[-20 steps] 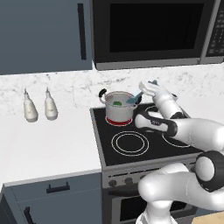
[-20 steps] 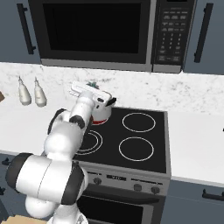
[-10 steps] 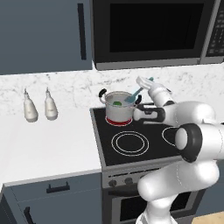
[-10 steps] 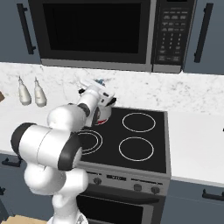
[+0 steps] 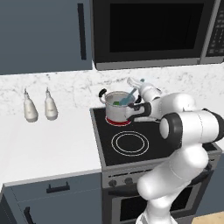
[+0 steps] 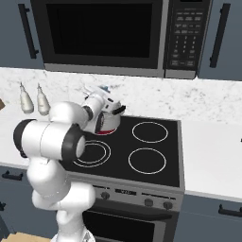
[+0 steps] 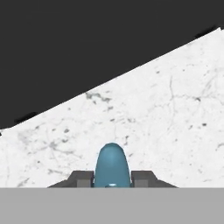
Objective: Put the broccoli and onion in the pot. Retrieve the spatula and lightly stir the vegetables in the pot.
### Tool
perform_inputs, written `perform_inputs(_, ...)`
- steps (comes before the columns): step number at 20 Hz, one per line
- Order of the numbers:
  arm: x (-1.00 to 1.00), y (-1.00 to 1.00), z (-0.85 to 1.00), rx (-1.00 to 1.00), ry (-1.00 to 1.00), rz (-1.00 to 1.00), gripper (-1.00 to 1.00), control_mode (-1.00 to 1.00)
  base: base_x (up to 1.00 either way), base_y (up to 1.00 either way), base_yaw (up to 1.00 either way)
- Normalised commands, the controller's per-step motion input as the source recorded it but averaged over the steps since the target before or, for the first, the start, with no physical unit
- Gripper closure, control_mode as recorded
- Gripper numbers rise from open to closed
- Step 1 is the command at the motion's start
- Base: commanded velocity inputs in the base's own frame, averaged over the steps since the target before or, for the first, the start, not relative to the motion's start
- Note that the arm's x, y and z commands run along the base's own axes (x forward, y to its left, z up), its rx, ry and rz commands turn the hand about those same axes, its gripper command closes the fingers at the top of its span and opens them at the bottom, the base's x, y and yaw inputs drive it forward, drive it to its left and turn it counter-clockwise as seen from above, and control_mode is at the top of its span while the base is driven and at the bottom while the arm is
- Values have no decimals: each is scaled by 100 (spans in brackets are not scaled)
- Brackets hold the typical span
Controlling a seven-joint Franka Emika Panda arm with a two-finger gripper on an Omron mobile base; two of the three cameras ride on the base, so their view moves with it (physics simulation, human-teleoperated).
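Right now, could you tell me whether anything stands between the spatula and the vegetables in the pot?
Nothing visible does. The gripper is shut on the spatula, whose blade already reaches down inside the pot, where the broccoli shows.

Glossy white rounded arm segments, dark joint bands, small dark-grey pincer (image 7: 112,178) tips

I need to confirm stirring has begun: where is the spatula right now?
In the left base view the spatula slants down into the pot on the stove's back-left burner, its upper end held in the shut tool; the hand view shows its blue handle between the fingers.
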Motion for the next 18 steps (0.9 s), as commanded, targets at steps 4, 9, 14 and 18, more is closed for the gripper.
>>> perform_inputs(4,37,50,-29,-3,-7,-6,100,-100,0,0,0)
perform_inputs(9,47,40,-37,-9,-9,-7,100,-100,0,0,0)
perform_inputs(14,40,30,-43,-11,-7,-8,100,-100,0,0,0)
perform_inputs(18,28,15,-39,-15,-7,-11,100,-100,0,0,0)
